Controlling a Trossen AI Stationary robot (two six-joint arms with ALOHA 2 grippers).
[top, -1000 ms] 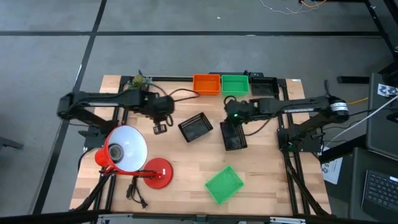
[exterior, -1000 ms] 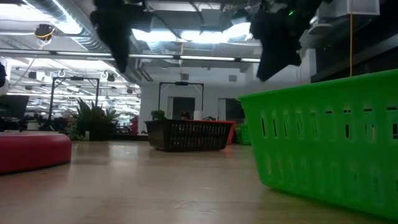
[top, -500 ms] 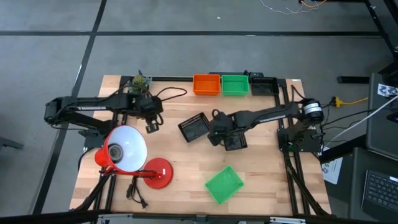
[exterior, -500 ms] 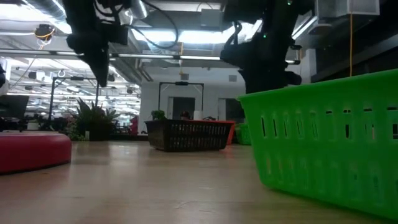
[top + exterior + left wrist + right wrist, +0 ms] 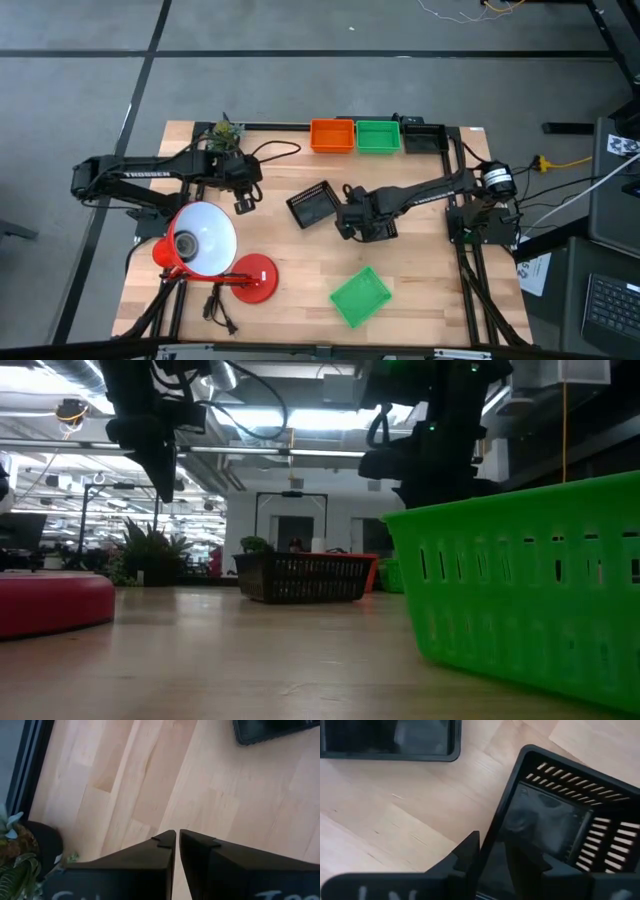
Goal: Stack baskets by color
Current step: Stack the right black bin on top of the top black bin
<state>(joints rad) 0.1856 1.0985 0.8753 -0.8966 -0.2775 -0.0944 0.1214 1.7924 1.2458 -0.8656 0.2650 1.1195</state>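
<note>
My right gripper [image 5: 348, 222] is part open over a black basket [image 5: 378, 228] at mid-table, beside a second black basket [image 5: 313, 205] that rests on its bottom. Nearer the front edge a green basket [image 5: 360, 296] sits on the wood. Orange [image 5: 332, 134], green [image 5: 378, 135] and black [image 5: 423, 137] baskets line the far edge. My left gripper [image 5: 243, 205] hovers over bare wood on the left, shut and holding nothing [image 5: 177, 837]. My right gripper has one finger [image 5: 465, 852] outside and one [image 5: 525, 862] inside the black basket, open around the wall [image 5: 492, 835] on the side toward the table's left. The fingers come steeply from above. The green basket hides whether the basket at my right gripper touches the table.
A red desk lamp with a white shade [image 5: 205, 240] and its round base [image 5: 255, 278] stand at the front left, with a cable by them. A small potted plant [image 5: 225, 132] sits at the far left corner. Bare wood lies between the lamp and the black baskets.
My right gripper has come down and toward the front edge to the black basket, rolling its wrist. My left gripper has drawn back toward the left edge and sunk a little.
</note>
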